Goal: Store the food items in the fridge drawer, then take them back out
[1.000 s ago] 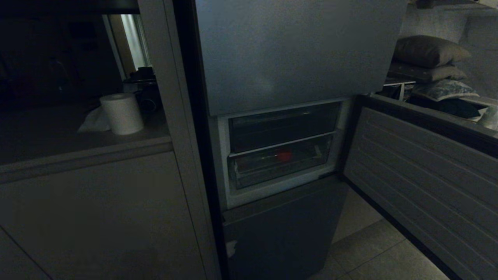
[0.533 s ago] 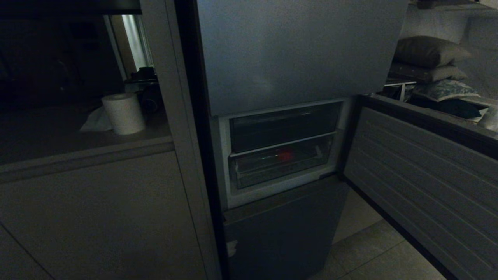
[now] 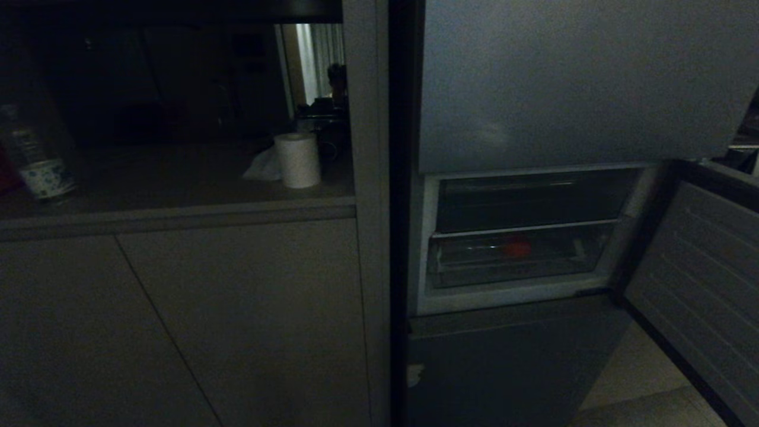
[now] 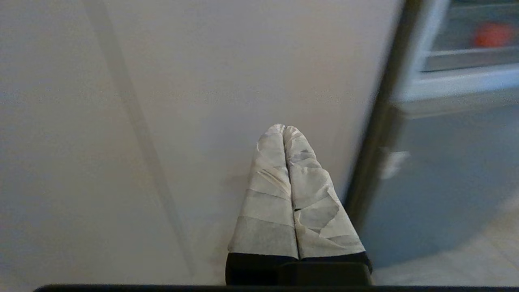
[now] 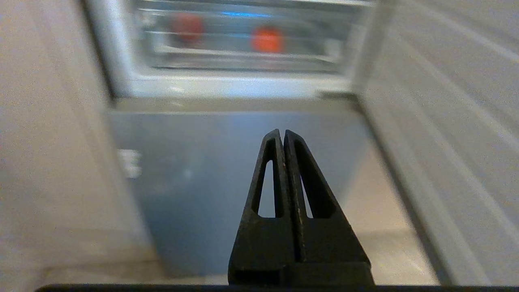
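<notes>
The storing half looks done, as far as one can judge: the fridge drawer [image 3: 510,261] sits pushed in behind its clear front lip, in the middle section of the grey-blue fridge [image 3: 569,89], whose middle door [image 3: 699,284] stands swung open on the robot's right. Red food shows through the plastic. What is left is the taking out: nothing has been lifted clear, and neither hand holds anything.

Count of the food items: the head view gives one round red lump [image 3: 517,248] near the drawer's middle. The right wrist view shows two red shapes, a bright one [image 5: 267,39] and a duller one [image 5: 187,27] beside it; the second is blurred and may be a reflection, so two is probable rather than sure.

Both arms hang low before the cabinets. The left hand [image 4: 285,129], its fingers wrapped in pale tape, is pressed shut in front of the cabinet door [image 4: 182,81]. The right hand [image 5: 281,133] is likewise closed and empty, pointing at the fridge's lower door [image 5: 243,170].

On the surface [image 3: 178,178] to the left: one paper towel roll [image 3: 297,159] and one bottle [image 3: 35,160].
</notes>
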